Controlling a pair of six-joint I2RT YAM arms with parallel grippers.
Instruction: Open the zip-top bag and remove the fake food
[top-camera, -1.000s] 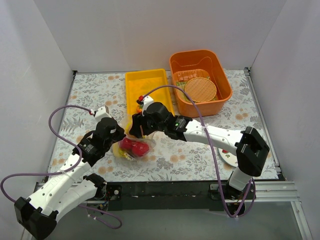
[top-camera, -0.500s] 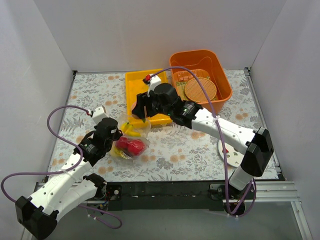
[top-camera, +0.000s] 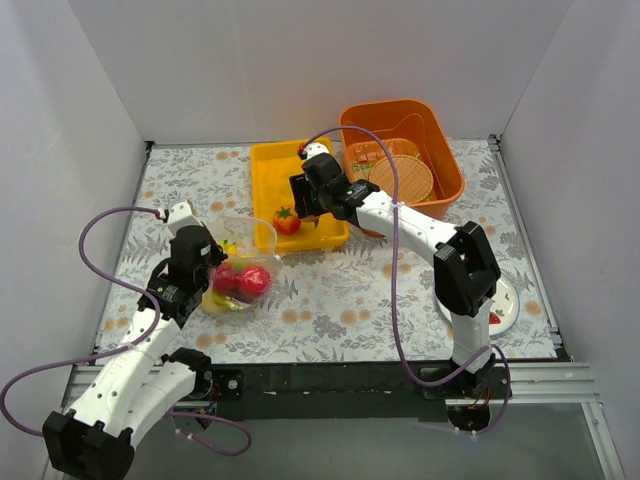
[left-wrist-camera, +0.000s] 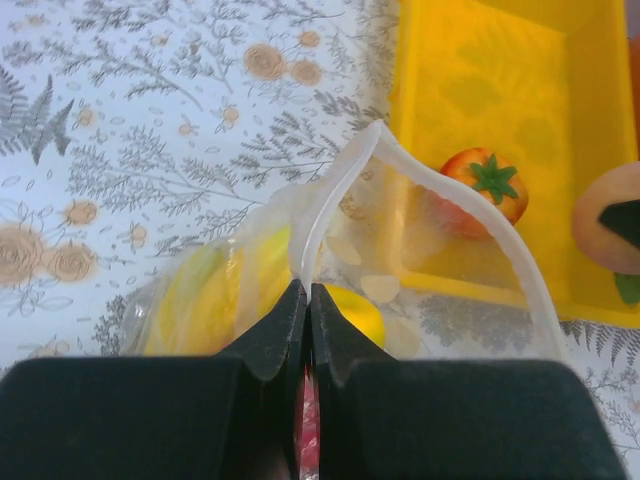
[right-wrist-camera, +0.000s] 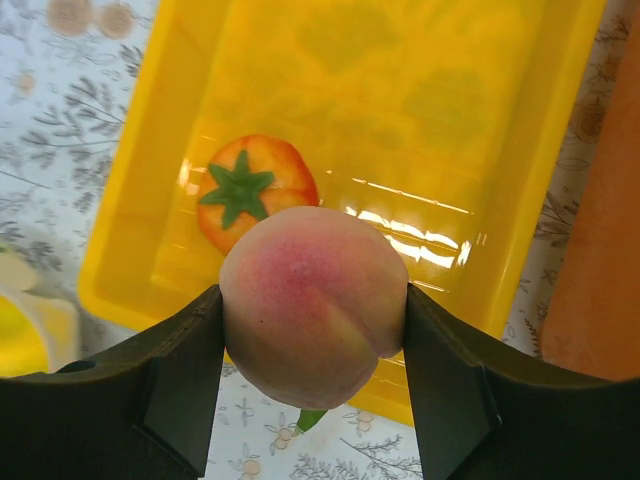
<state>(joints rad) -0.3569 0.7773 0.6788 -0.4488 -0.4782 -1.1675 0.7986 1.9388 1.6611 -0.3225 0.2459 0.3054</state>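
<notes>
Pinching the zip rim of the zip-top bag (top-camera: 240, 268) with the left gripper (left-wrist-camera: 305, 292), fingers pressed together on the clear strip with nothing else between them. Lifting that rim to prop the mouth agape toward the far edge. Judged: giving the other arm a way in while pinning the bag in place. Bag lying toward the left edge, closer to the near edge than the far. Noting fake food inside: red pieces (top-camera: 250, 281) and a yellow piece (left-wrist-camera: 215, 300).

Carrying a peach (right-wrist-camera: 310, 285) in the right gripper (right-wrist-camera: 313, 330), fingers clamping its two sides, hovering over the near end of the yellow tray (right-wrist-camera: 450, 120) at the middle of the far edge. Judged: positioning for release beside the tomato-like piece (right-wrist-camera: 248, 190) lying on the tray floor.

Finding no brand, label or legible writing in any view.
</notes>
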